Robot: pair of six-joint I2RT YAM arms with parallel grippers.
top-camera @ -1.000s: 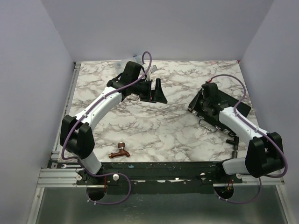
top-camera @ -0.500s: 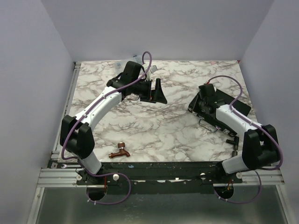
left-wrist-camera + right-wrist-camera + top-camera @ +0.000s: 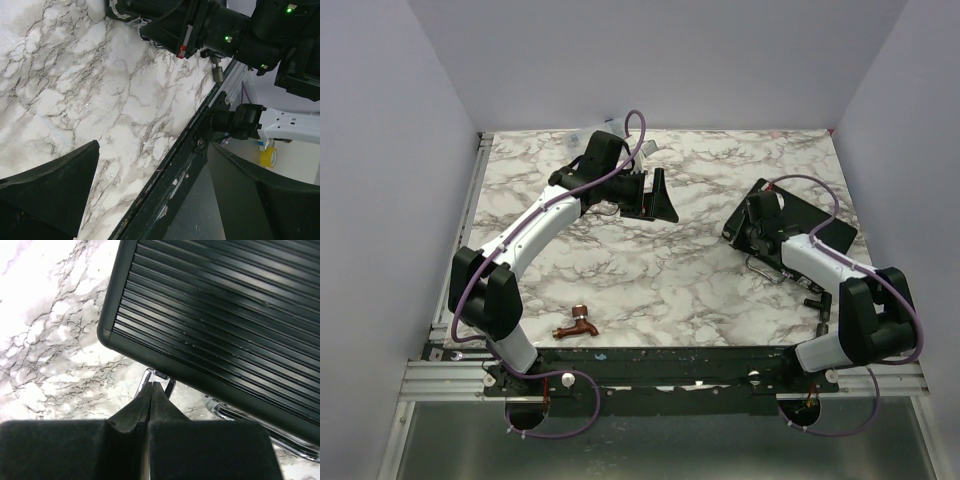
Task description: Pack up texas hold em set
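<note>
Where the white-and-grey marble tabletop (image 3: 650, 280) meets its near edge, a small copper faucet (image 3: 577, 325) lies on its side, left of centre and well apart from everything else. Farther in on the right side sits the texas hold em set, a black hard case (image 3: 802, 210) with a ribbed lid, shut and lying flat at an angle to the table's edges, so nothing of its contents shows. Its curved silver handle (image 3: 763, 268) juts from the side facing the arms. The right gripper (image 3: 151, 390) hangs low over that same side with its two fingers pressed together and nothing between them. In the right wrist view their tips end right at a small silver latch (image 3: 161, 377) on the case's edge, near one corner of the lid; whether they touch it cannot be told. Farther back and left of centre, the left arm reaches out across the table, and the left gripper (image 3: 663, 197) is held above the bare marble with its black fingers (image 3: 50, 195) spread wide, holding nothing, well apart from the case.
</note>
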